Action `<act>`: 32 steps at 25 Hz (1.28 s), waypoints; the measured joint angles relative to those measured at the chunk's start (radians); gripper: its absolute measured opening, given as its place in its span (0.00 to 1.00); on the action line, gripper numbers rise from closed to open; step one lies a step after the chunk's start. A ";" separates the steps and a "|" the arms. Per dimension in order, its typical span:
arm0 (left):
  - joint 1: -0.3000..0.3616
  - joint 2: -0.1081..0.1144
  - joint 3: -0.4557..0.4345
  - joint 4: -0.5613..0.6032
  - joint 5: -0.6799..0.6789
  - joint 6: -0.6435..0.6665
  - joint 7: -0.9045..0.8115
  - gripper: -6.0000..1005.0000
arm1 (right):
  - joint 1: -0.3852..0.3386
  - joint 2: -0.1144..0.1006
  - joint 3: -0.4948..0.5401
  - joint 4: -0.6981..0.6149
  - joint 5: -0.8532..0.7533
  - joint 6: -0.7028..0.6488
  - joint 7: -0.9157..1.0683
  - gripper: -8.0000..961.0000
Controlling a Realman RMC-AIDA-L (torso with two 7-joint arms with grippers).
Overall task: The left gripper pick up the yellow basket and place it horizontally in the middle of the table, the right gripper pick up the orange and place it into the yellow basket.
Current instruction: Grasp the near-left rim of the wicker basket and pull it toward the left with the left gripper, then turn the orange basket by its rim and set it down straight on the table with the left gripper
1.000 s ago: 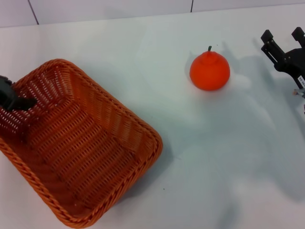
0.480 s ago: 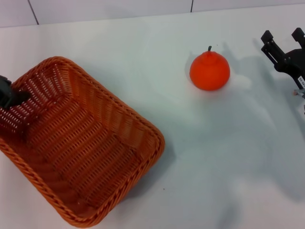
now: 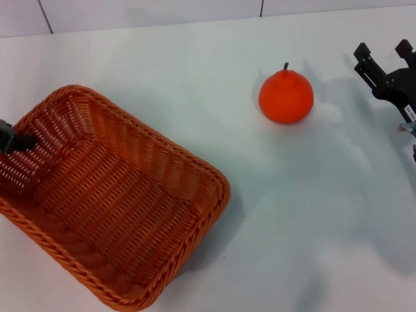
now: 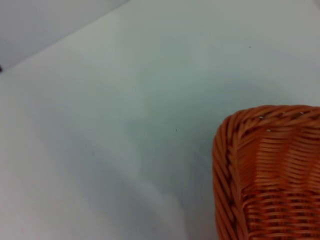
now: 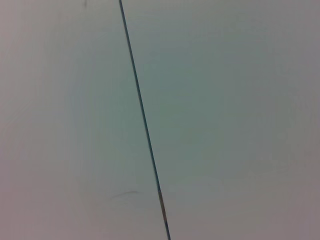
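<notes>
1. Head view: the yellow basket [image 3: 110, 201], a woven wicker oblong with rounded corners and a braided rim, orange-brown in colour, lies on the left part of the white table [image 3: 292, 227]. Its long axis runs on a diagonal, from the far left down toward the near middle, so it is not yet set horizontally.
2. Head view: the left gripper [image 3: 14, 140] shows only as a black finger tip at the basket's far-left wall, reaching just inside the rim. By its place it holds that wall, its fingers closed on it. The turn to horizontal hinges on this grip.
3. Head view: the orange [image 3: 286, 96], round, matt and bright with a small dark stem on a slightly peaked top, sits upright well apart from the basket, toward the right. The right gripper [image 3: 385, 57] hangs near the right edge, its black fingers spread wide and empty, with the orange lying to its left. It is by far the nearer arm to the fruit.
4. Left wrist view: one rounded corner of the basket shows its thick braided rim and ribbed weave against bare table; no fingers appear.
5. Right wrist view: only a pale flat surface crossed by one thin dark seam; neither fruit nor basket is in sight.
</notes>
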 joint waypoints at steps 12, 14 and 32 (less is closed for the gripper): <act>-0.069 0.031 -0.201 -0.099 -0.015 0.151 -0.160 0.19 | 0.003 -0.002 -0.001 0.000 -0.012 0.002 0.000 0.96; -0.075 0.041 -0.227 -0.115 -0.022 0.162 -0.176 0.18 | 0.006 -0.002 -0.001 0.000 -0.014 0.003 0.000 0.96; -0.033 0.094 -0.451 -0.281 -0.208 0.208 -0.226 0.17 | 0.015 -0.003 -0.001 -0.005 -0.014 0.031 0.000 0.96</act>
